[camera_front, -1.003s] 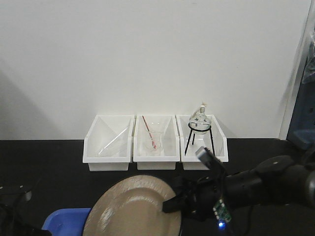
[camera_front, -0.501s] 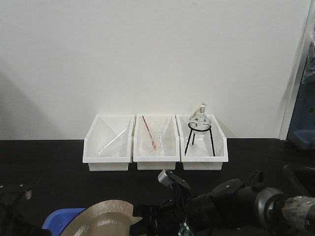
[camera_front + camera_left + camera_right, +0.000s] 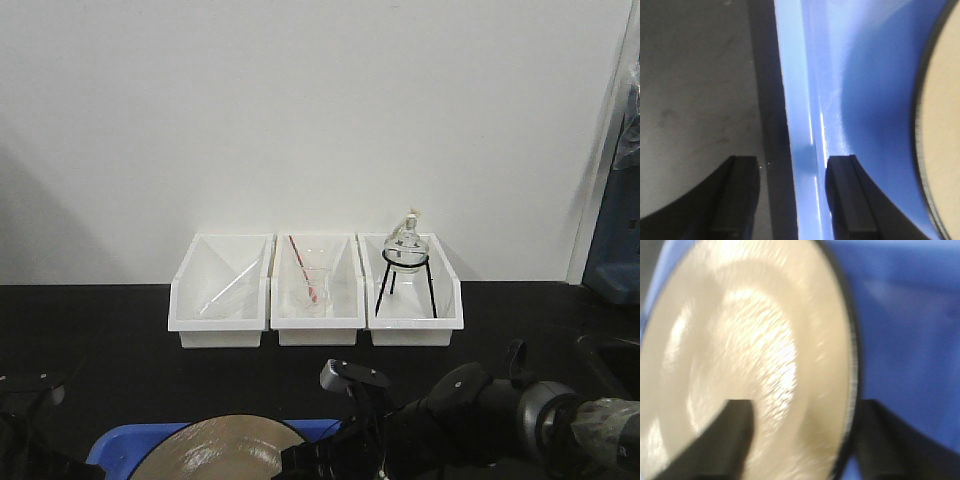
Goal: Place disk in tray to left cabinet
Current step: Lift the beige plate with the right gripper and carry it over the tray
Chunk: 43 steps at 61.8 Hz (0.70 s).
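The tan disk [image 3: 225,455] with a thin black rim lies nearly flat over the blue tray [image 3: 125,445] at the bottom edge of the front view. My right gripper [image 3: 805,435] is open astride the rim of the disk [image 3: 750,340]. One finger lies on its face and the other sits outside the rim, above the tray [image 3: 910,315]. My left gripper [image 3: 792,195] is open astride the tray's left lip [image 3: 800,100]. The inner finger is against the lip and the outer finger is apart from it. The disk's edge [image 3: 945,125] shows at the right. The cabinet is out of view.
Three white bins [image 3: 315,290] stand in a row against the white wall. They hold a glass rod, a beaker and a round flask on a black tripod [image 3: 406,265]. The tabletop [image 3: 90,330] is black. A blue-grey object [image 3: 612,250] stands at the right edge.
The disk has come down from a raised, tilted pose to nearly flat over the tray. My right arm has dropped lower and moved left with it.
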{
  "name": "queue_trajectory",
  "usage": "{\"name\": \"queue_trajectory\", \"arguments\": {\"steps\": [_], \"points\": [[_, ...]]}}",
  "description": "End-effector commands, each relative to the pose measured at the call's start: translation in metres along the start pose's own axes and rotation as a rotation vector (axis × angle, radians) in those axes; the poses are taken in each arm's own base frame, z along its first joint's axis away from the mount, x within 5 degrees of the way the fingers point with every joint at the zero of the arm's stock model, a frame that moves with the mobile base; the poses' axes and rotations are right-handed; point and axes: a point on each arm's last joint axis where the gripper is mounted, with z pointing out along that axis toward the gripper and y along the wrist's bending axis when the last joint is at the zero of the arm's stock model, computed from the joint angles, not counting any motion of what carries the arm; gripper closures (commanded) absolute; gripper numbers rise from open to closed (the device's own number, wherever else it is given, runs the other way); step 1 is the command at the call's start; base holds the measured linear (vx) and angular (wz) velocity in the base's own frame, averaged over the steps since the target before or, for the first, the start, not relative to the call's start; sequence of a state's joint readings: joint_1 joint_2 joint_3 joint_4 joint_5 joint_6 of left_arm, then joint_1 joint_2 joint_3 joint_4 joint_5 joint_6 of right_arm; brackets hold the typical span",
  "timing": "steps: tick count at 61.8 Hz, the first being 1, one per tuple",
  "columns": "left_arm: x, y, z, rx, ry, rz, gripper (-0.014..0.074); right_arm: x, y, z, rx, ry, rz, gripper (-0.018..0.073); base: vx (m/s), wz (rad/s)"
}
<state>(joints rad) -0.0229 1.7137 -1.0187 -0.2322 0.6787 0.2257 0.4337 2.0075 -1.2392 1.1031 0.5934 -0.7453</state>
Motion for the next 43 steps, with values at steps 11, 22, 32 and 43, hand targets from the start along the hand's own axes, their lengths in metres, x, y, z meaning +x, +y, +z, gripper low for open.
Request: {"name": "queue_trajectory", "arguments": {"steps": [11, 22, 32, 43], "points": [[-0.012, -0.004, -0.021, 0.000, -0.111, 0.001, 0.0152, -0.013, 0.014, -0.029, 0.006, -0.021, -0.115, -0.0055, 0.00, 0.00], [-0.014, -0.004, -0.021, -0.003, -0.124, 0.000, 0.0152, -0.022, -0.002, -0.054, 0.109, -0.065, -0.025, -0.0010, 0.00, 0.00], [-0.017, -0.003, -0.021, -0.003, -0.164, -0.013, 0.0152, -0.025, -0.013, -0.074, 0.177, -0.069, 0.012, 0.0008, 0.00, 0.00], [-0.020, -0.004, -0.018, 0.016, -0.183, -0.049, 0.0152, -0.018, -0.023, -0.067, 0.225, -0.006, 0.060, 0.0008, 0.00, 0.00]]}}
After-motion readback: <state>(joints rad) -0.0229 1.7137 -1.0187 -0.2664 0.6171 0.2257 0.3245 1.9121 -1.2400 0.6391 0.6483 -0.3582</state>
